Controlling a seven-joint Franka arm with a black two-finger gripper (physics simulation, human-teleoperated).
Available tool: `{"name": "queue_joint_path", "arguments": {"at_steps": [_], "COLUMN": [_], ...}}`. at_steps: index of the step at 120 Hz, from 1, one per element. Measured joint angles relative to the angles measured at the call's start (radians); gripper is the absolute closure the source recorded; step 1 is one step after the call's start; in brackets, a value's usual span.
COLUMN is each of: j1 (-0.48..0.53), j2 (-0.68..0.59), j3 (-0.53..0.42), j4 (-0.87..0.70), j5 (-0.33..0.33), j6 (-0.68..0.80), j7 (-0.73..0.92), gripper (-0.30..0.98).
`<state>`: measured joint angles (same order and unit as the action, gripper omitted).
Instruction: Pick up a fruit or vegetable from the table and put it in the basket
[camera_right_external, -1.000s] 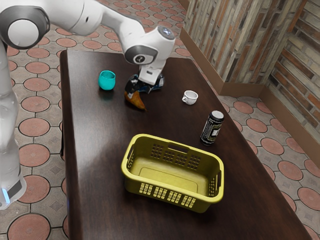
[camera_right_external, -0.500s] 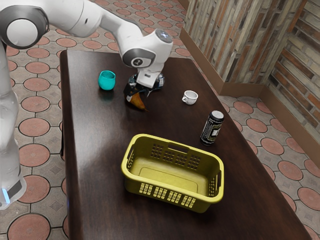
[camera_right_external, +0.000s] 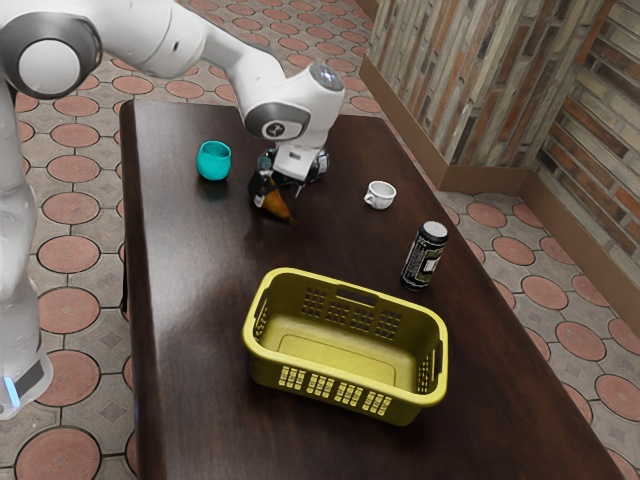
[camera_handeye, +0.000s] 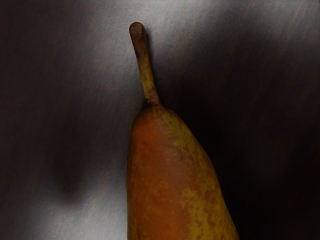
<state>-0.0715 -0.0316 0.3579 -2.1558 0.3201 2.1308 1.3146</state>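
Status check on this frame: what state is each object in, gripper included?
Pear: at the gripper, outside the basket; lifted or resting, I cannot tell.
Gripper: down at the pear; open or shut, I cannot tell.
Basket: upright, open-topped, empty.
Teal cup: upright.
White mug: upright.
Black can: standing on its end.

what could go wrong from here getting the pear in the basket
The pear tapers toward its stem, so it might slip or twist in the pincer. The basket has raised walls, so a low carry could catch the rim. The can stands upright near the basket and could get knocked over if the arm swings wide.
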Motion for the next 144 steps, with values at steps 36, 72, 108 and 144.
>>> {"name": "queue_joint_path", "arguments": {"at_steps": [36, 72, 108, 144], "j1": [0.013, 0.026, 0.009, 0.008], "j2": [0.009, 0.012, -0.028, -0.155], "j3": [0.010, 0.008, 0.005, -0.083], "j4": [-0.001, -0.001, 0.008, 0.135], "j5": [-0.014, -0.027, -0.064, -0.150], "j6": [0.003, 0.016, 0.011, -0.096], "j7": [0.000, -0.002, 0.002, 0.014], "gripper": [0.04, 0.40, 0.45, 0.46]}}
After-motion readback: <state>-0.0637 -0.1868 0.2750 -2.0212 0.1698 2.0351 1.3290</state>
